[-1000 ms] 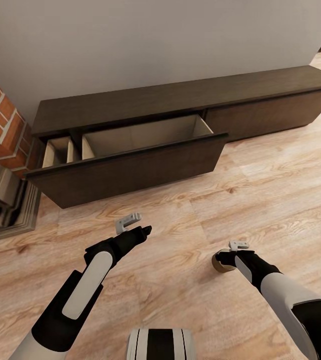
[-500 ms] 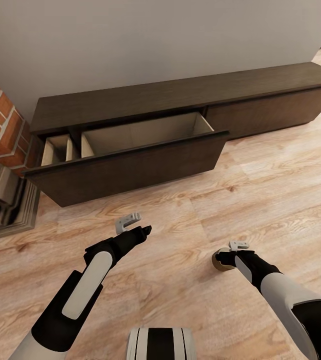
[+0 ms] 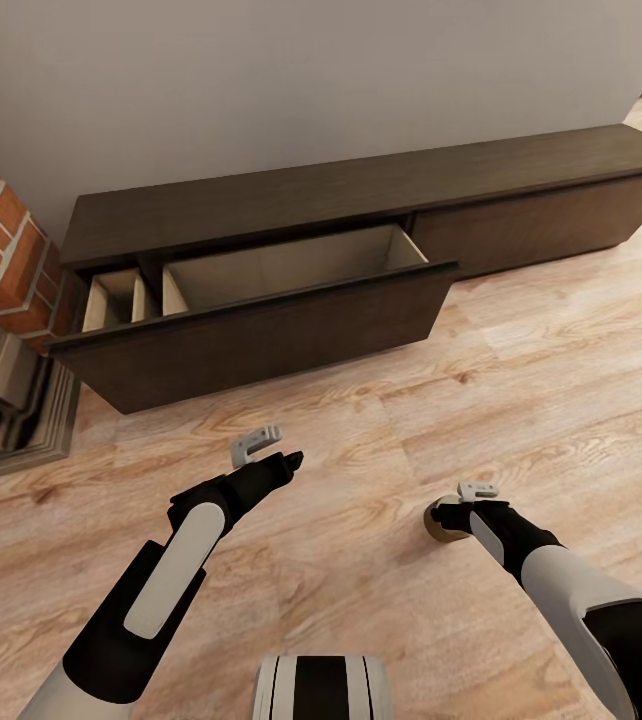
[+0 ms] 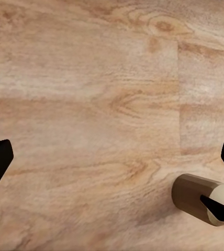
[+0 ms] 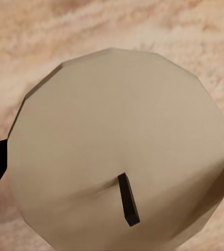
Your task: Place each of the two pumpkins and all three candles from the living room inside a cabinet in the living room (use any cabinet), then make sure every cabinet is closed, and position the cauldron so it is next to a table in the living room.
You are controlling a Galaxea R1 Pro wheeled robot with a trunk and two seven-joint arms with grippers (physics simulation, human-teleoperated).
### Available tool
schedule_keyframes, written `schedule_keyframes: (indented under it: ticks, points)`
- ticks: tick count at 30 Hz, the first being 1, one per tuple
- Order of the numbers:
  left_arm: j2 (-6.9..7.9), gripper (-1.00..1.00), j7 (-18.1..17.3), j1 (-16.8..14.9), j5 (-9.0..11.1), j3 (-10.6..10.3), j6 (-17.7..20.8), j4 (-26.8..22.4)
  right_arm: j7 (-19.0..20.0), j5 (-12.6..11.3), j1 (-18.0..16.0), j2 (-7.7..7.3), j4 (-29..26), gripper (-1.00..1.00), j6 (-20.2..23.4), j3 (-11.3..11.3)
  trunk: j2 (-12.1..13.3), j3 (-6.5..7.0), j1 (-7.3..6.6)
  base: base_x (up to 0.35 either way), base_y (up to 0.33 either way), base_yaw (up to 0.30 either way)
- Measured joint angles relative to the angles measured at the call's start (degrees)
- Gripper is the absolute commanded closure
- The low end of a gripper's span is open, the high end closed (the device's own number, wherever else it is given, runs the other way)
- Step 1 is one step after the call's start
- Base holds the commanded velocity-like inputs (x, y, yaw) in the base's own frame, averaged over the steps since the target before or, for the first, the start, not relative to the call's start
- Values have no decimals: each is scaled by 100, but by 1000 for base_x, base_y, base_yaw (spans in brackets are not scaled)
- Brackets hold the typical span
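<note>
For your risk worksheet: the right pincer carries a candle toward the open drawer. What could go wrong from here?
1. The right pincer holds the candle low over the floor; it might hit the drawer front unless lifted first.
2. The grip shows only at the candle's edges in the right wrist view, so it might slip.
</note>
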Motion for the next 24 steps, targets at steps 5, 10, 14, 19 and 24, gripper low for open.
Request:
schedule_keyframes:
  ticks: [5,10,14,19,24]
  points:
    - [-3,-100,0,0,0,0,-1,0,0,12,0,0,-1,100,0,1,0,0,0,0,0,0]
    - [0,-100,0,0,0,0,0,0,3,122,1,1,-2,100,-1,-2,0,0,0,0,0,0]
    - [0,-100,0,0,0,0,0,0,4,132,1,1,-4,100,-1,-8,0,0,0,0,0,0]
    - [1,-100,0,0,0,0,0,0,3,149,2,0,-6,100,-1,-7,0,0,0,0,0,0]
    - [1,-100,0,0,0,6,0,0,2,148,0,0,-7,100,0,-10,0,0,0,0,0,0]
